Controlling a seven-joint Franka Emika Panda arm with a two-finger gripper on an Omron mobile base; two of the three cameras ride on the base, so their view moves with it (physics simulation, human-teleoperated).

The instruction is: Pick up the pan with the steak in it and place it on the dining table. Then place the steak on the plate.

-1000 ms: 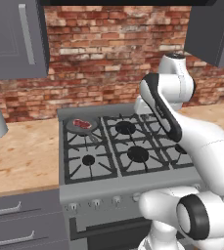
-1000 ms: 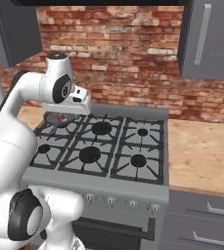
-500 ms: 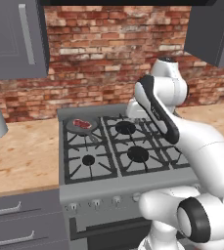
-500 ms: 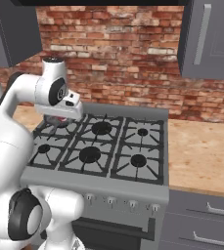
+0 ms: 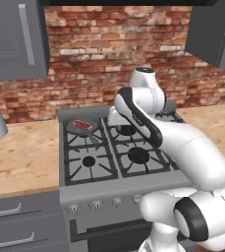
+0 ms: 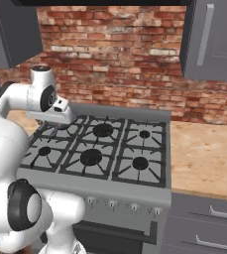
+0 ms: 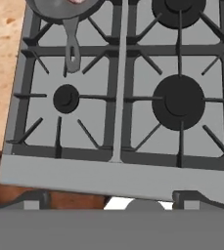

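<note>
The pan (image 5: 81,127) sits on the stove's (image 5: 115,158) back-left burner, upper left of the left base view, with the steak (image 5: 82,125) lying in it and its handle pointing toward the front. The hand (image 7: 108,200) hovers above the stove, spread wide and holding nothing, well apart from the pan.
</note>
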